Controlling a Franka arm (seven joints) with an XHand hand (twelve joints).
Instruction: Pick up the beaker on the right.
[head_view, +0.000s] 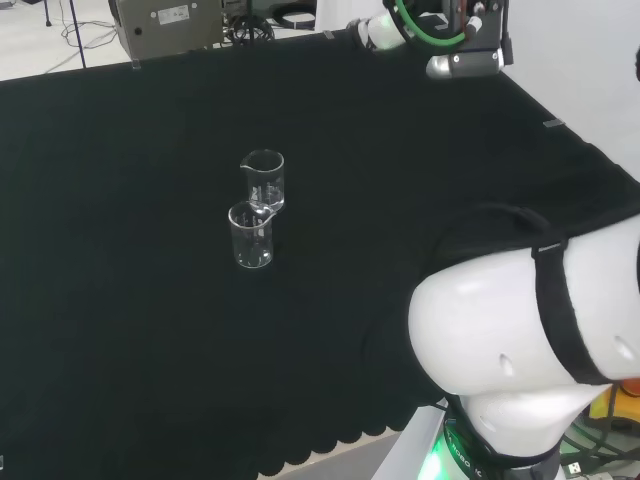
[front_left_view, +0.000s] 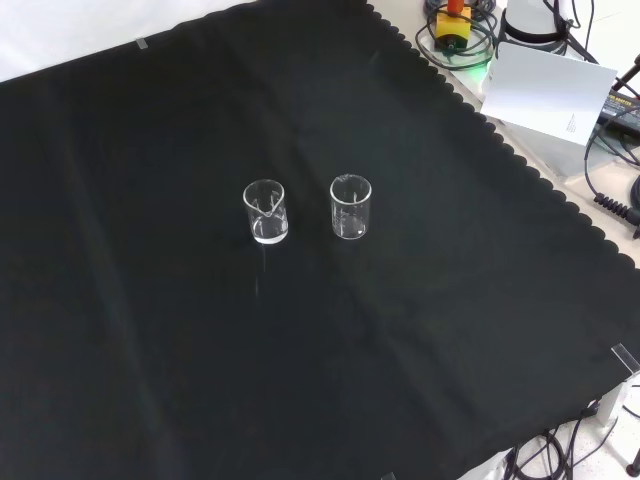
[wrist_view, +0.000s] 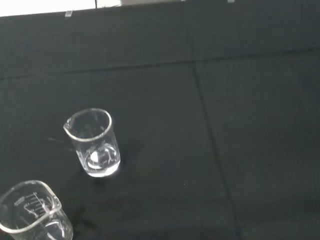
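On black cloth, front view: right beaker clear, upright, graduated; hand state cannot tell.

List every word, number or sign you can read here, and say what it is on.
Nothing can be read.
Left beaker: pale graduation marks, too small.
Right beaker: pale graduation marks, too small.
Grey box behind the cloth: label, too blurred.
White card: small mark, unreadable.

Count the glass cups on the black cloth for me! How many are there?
Clear glass beakers: 2, one on the left in the front view and one on the right, both upright and apart.
Black cloth: 1.
Total: 3 things.
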